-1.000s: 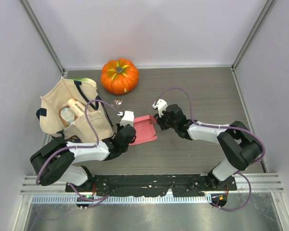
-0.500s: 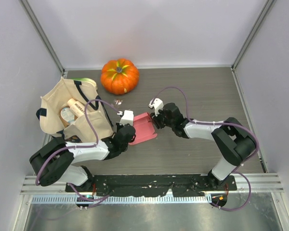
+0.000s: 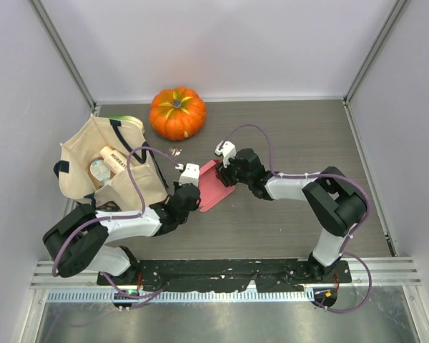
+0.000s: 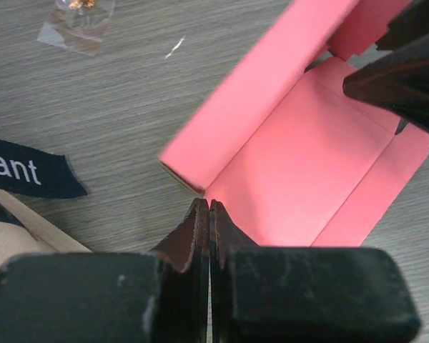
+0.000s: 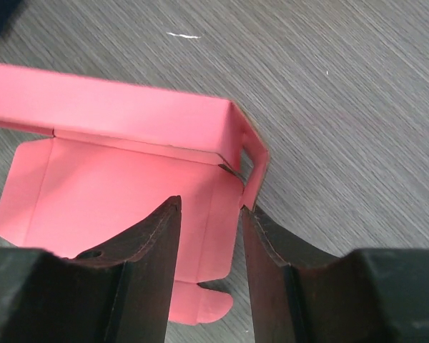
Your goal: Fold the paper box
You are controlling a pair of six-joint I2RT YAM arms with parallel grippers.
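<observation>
Left gripper [image 4: 204, 209]: you have its fingers pressed together to a hairline slit, empty, just beside the near left corner of the paper box [image 4: 293, 171]. Your right gripper [image 5: 209, 206] is partly open, its fingers straddling the box's right end, where a raised flap touches one fingertip. The box lies mid-table [image 3: 307, 136] between both grippers, one long wall folded up, just right of the tote bag [image 3: 82, 168] and nearer than the pumpkin [image 3: 176, 113].

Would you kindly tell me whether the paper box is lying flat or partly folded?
Partly folded: one long side panel of the paper box stands up from the base, while the opposite flap lies flat.
</observation>
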